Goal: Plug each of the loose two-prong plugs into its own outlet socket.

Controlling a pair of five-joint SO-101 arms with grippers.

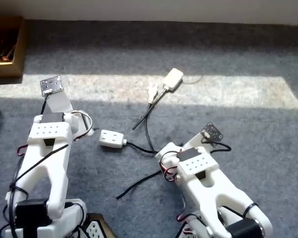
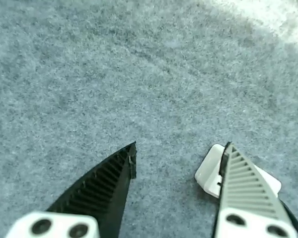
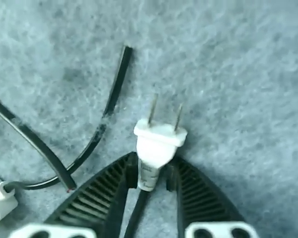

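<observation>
Over grey carpet (image 3: 238, 74), right gripper (image 3: 152, 167) closes around white two-prong plug's body, prongs free ahead for insertion, we judge; left gripper (image 2: 180, 148) gapes beside white socket block (image 2: 208, 174), perhaps to steady it.

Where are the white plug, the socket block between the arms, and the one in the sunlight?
white plug (image 3: 158, 144): right wrist view, its body behind the prongs.
socket block between the arms (image 1: 111, 138): high view, its top face.
sunlit socket block (image 1: 173, 79): high view, its top face.
</observation>
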